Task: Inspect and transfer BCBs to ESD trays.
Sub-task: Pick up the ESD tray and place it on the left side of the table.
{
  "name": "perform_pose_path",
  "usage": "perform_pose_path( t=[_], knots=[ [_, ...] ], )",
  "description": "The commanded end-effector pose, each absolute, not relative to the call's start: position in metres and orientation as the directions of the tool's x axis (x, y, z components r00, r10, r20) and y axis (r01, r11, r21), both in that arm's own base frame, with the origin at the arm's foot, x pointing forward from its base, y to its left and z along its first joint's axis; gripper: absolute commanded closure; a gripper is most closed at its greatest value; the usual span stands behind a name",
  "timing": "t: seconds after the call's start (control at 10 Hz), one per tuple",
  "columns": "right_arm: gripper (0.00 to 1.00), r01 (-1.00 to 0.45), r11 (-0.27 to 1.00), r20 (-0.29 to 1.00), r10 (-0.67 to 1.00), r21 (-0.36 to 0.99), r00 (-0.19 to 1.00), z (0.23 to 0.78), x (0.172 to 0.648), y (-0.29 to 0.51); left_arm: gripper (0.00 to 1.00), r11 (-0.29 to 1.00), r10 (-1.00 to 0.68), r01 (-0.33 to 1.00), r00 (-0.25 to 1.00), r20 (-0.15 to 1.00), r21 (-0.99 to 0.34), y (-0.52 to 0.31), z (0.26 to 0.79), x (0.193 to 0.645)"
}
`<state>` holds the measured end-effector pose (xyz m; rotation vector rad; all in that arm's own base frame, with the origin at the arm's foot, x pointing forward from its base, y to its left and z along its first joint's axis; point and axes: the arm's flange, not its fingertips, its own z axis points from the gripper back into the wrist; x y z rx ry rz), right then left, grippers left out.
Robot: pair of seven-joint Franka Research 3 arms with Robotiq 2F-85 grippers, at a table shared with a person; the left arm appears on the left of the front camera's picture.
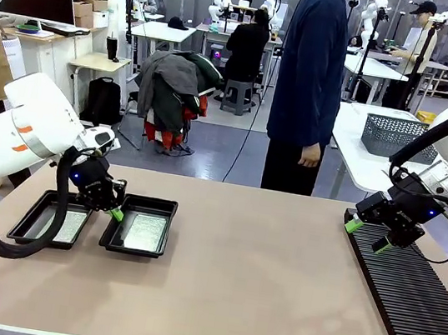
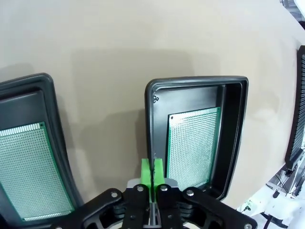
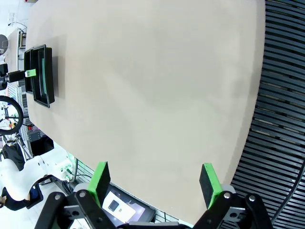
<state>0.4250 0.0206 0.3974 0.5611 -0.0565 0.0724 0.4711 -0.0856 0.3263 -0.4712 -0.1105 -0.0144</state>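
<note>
Two black ESD trays lie side by side at the table's left. The left tray (image 1: 29,227) (image 2: 47,95) holds one green BCB (image 1: 67,226) (image 2: 26,171). The right tray (image 1: 166,230) (image 2: 195,82) holds another BCB (image 1: 145,232) (image 2: 193,143). My left gripper (image 1: 117,213) (image 2: 152,172) is shut, its green pads pinching the right tray's left rim between them. My right gripper (image 1: 368,234) (image 3: 155,183) stands open and empty at the table's right, above the far end of the rack.
A long black ribbed rack (image 1: 411,301) (image 3: 281,95) runs along the right edge. A person in a dark blue jacket (image 1: 310,71) stands at the far side. A grey mesh basket (image 1: 397,136) sits on another table behind. The bare tabletop (image 1: 260,266) spans the middle.
</note>
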Motion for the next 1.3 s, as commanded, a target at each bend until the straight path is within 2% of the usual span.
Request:
perform_pose_path(
  t=[0.0, 1.2],
  knots=[
    [0.0, -0.063, 0.847, 0.07, 0.03, 0.529, 0.997, 0.397, 0.426, 0.022, 0.97, 0.895, -0.009, 0.054, 0.995, 0.103, -0.443, -0.075, 0.326, 0.465],
    [0.0, -0.063, 0.847, 0.07, 0.03, 0.529, 0.997, 0.397, 0.426, 0.022, 0.97, 0.934, 0.021, -0.007, 0.999, 0.034, -0.356, -0.072, 0.312, 0.483]
  ],
)
